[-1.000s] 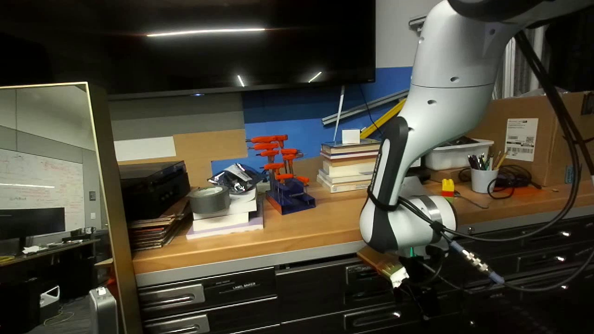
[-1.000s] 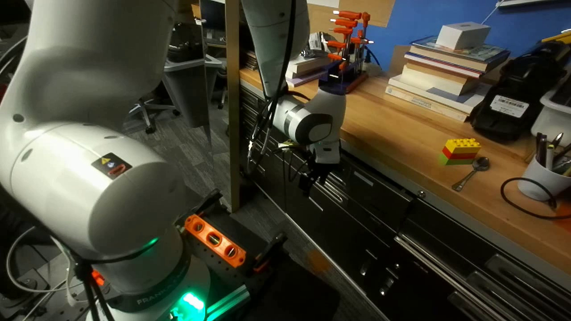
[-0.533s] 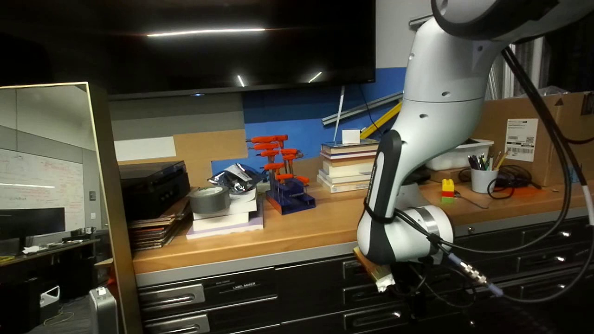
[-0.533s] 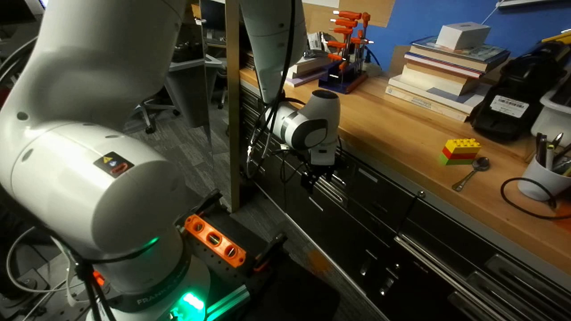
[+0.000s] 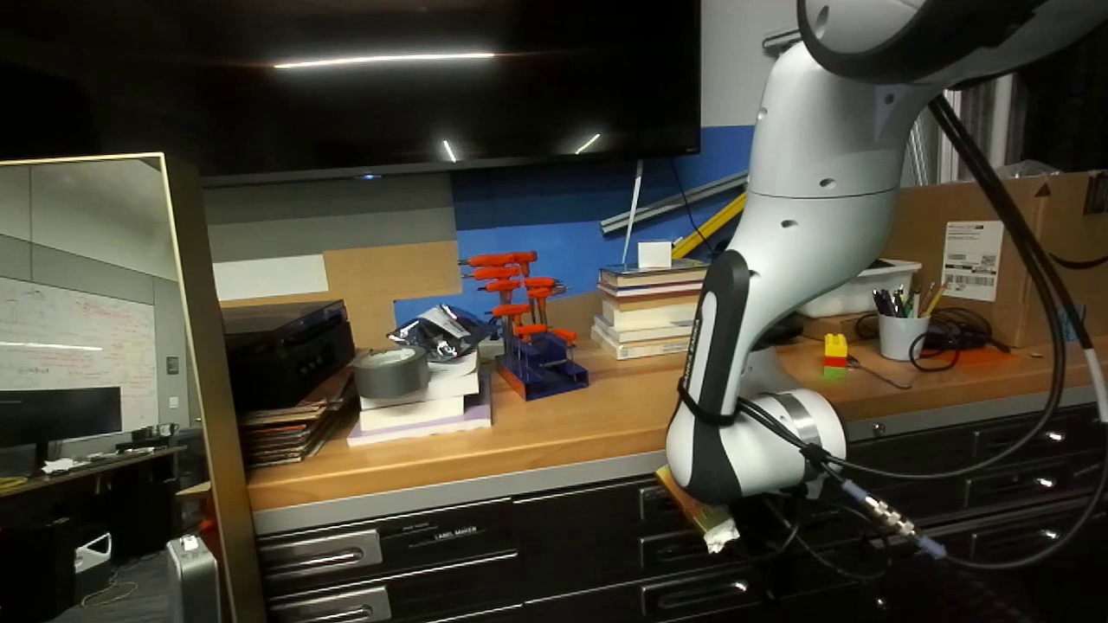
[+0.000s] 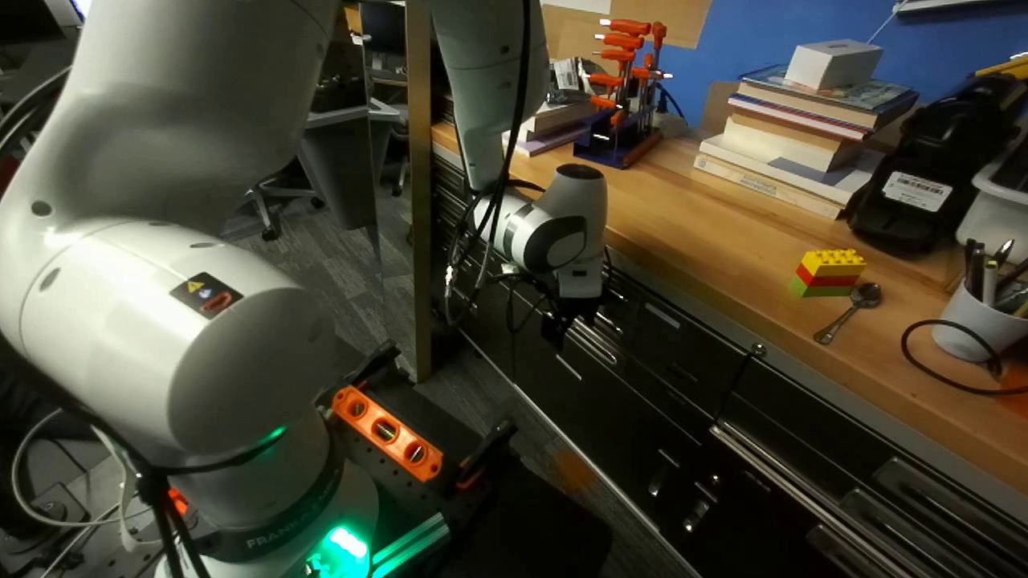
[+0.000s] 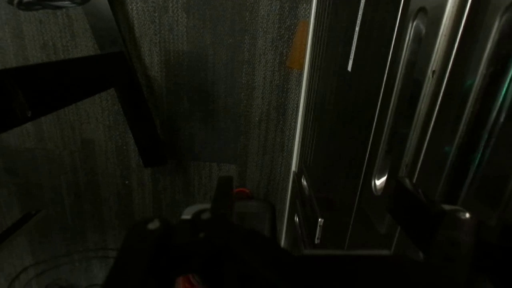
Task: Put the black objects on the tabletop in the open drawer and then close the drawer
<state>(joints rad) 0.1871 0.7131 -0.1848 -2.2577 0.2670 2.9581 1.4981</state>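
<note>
Below the tabletop [image 5: 554, 433], your gripper [image 7: 314, 183] hangs beside the cabinet [image 7: 340, 132], released, its fingers [image 7: 223, 196] spread wide. Just under the tabletop's edge you see the drawer [image 5: 578, 519], looking closed, its inside hidden. On the tabletop, a brick stack [image 6: 830, 275] stands just beside a spoon [image 6: 865, 296], a pen cup [image 6: 966, 323] near.
</note>
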